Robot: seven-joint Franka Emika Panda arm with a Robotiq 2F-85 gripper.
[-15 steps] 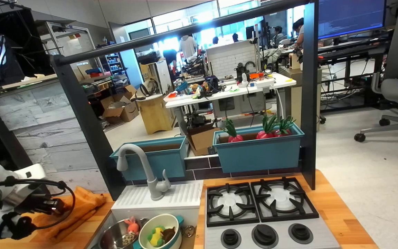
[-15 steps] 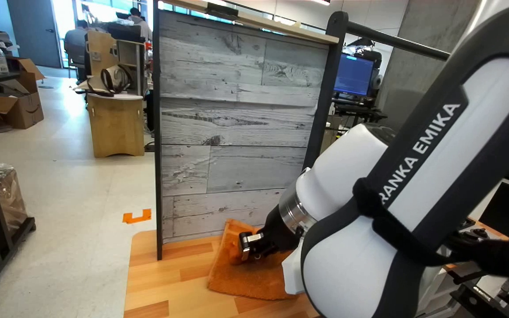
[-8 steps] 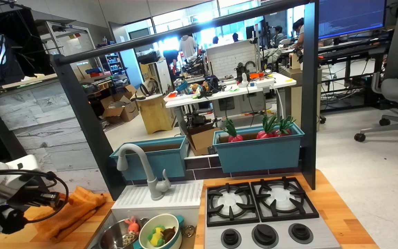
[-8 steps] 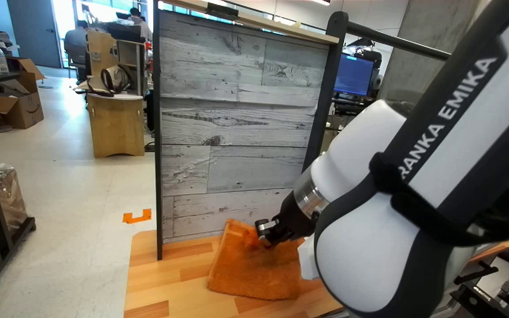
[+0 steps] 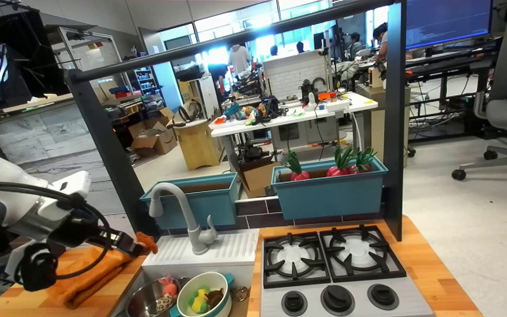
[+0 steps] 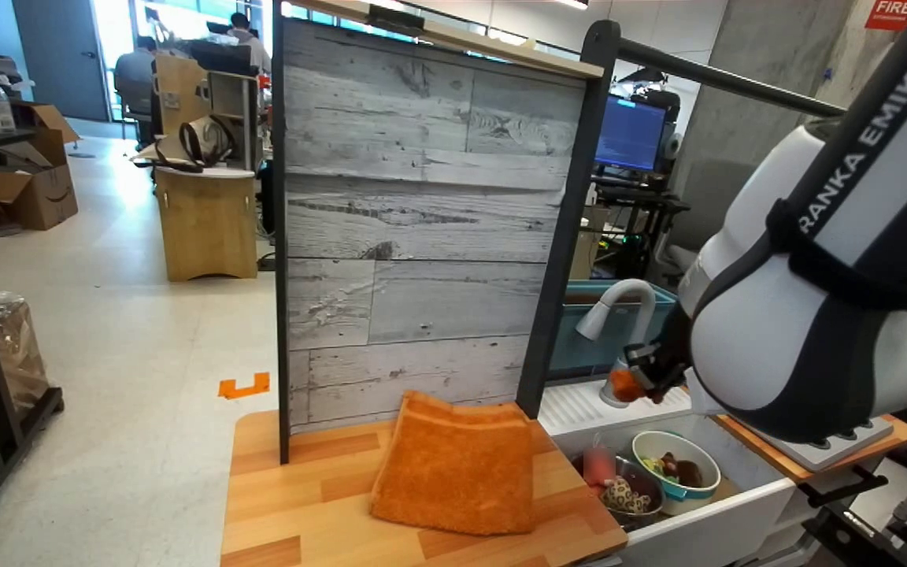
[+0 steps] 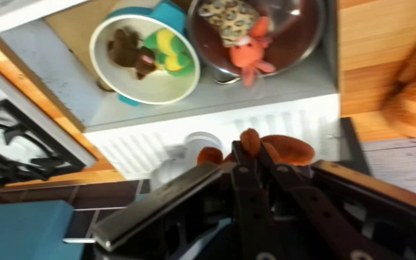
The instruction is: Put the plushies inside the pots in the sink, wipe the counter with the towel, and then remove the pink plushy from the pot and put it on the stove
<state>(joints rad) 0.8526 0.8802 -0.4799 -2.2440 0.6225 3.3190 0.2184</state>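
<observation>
– "Claw gripping what, exactly?"
– "It has a small furry rust-orange plush toy pinched between its fingertips. I judge this the loading step."
– "Which pot, by the wrist view's clock?"
– "I'd pick the round white pot with blue-green handles, at ten o'clock from the claw; its six o'clock side shows bare bottom. The round grey metal pot lies at twelve, holding the pinkish-red long-eared plush toy. That one must come out later, so avoid burying it."
– "Any hazard?"
– "The curved grey faucet at nine o'clock; how near is hard to tell. Swing clear, dip below the rim, release gently, since soft fabric could cling."
– "And the bright orange cloth towel?"
– "Between two and three o'clock, on the light-brown wooden worktop. Leave it for wiping."
</observation>
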